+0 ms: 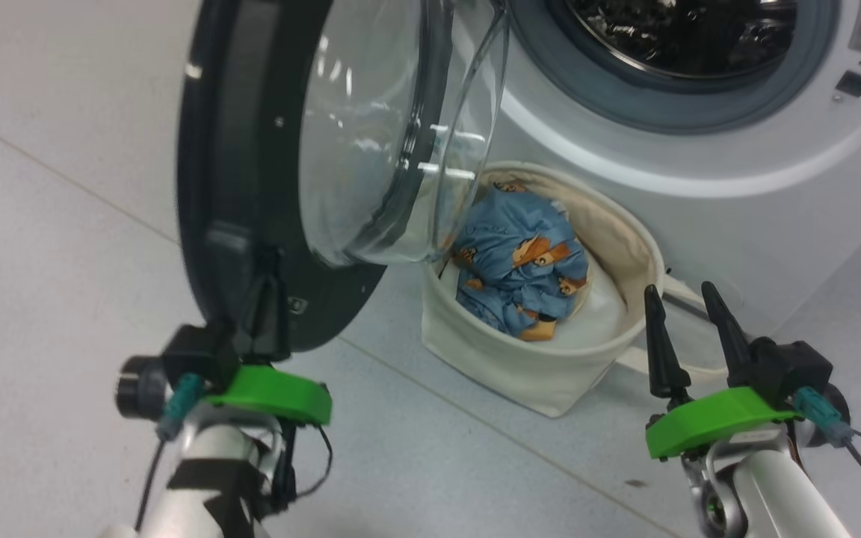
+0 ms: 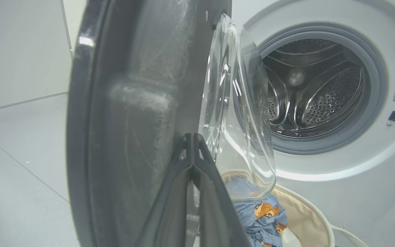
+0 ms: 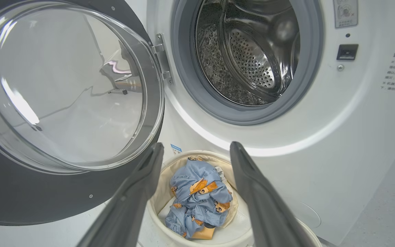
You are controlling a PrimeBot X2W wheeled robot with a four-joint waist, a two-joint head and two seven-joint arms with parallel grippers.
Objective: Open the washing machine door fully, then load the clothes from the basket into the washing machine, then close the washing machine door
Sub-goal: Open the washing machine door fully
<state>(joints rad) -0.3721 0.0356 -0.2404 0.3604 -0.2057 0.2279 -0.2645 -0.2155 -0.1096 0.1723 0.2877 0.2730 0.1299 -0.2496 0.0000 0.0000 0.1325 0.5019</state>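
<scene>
The washing machine door (image 1: 229, 149) stands open, its black rim edge-on and its glass bowl (image 1: 371, 134) facing the machine. My left gripper (image 1: 270, 295) is shut, its fingertips resting against the lower part of the black rim; up close the closed tips (image 2: 192, 137) lie on the door (image 2: 122, 120). The washing machine (image 1: 737, 194) shows its steel drum (image 3: 245, 51). Below it sits the basket (image 1: 505, 366), holding the blue bear-print clothes (image 1: 520, 261). My right gripper (image 1: 681, 291) is open beside the basket's right rim. In its own view, the clothes show between the right gripper's open fingers.
The basket's plain white bottom shows under the clothes. The door's glass bowl overhangs the basket's left edge. Grey floor (image 1: 64, 261) stretches to the left of the door. A small blue label (image 3: 175, 149) sits on the machine's front, just above the basket.
</scene>
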